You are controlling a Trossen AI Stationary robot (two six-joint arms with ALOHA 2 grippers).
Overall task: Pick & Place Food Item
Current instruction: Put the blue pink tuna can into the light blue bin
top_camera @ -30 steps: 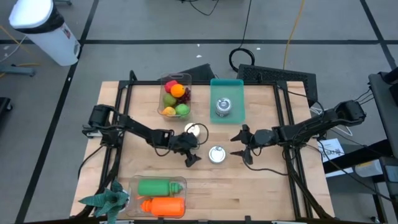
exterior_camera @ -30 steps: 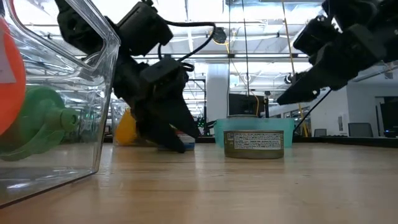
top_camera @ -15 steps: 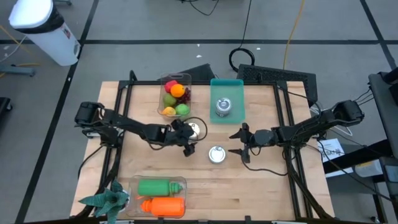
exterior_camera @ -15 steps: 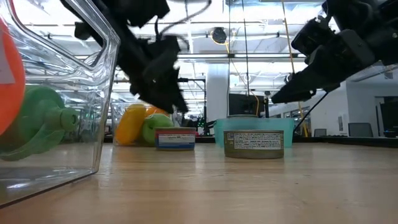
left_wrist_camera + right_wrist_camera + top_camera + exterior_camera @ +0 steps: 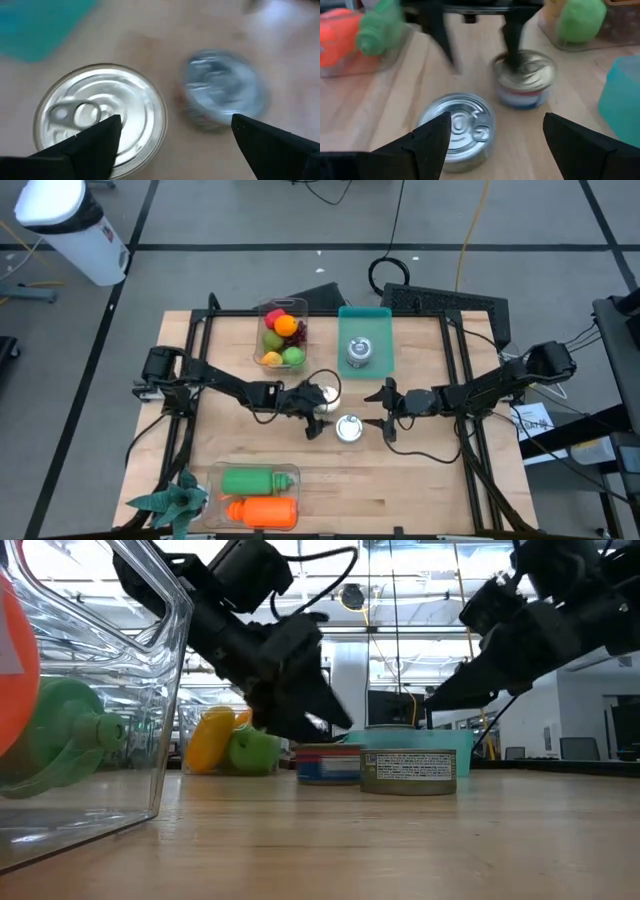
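Observation:
Two food cans stand upright on the wooden table. One has a blue label (image 5: 329, 763), the other a brown label (image 5: 408, 771). My left gripper (image 5: 315, 416) is open and slants down from the table's left, with one finger over the blue-labelled can (image 5: 102, 117). The brown-labelled can (image 5: 222, 95) lies to the right of it. My right gripper (image 5: 384, 412) is open and comes in from the table's right. It stands short of the brown-labelled can (image 5: 457, 127) and touches nothing. A third can (image 5: 358, 352) sits in a teal tray (image 5: 366, 318). My left gripper has one fingertip (image 5: 512, 52) down on the top of the blue-labelled can (image 5: 525, 72), near the rim on its left side. That finger slants down from the table's left. The other finger (image 5: 442, 42) hangs over bare table. The can stands upright on the table.
A clear box of fruit (image 5: 282, 335) stands at the far side beside the teal tray. A clear box holding a green and an orange bottle (image 5: 258, 495) sits at the near left, with a green plant-like thing (image 5: 170, 500) beside it. Bare wood lies at the near right.
My left gripper rose and drew back toward the table's left. It then came right and down again onto the blue-labelled can. That can has slid a little toward the table's right, closer to the brown-labelled can.

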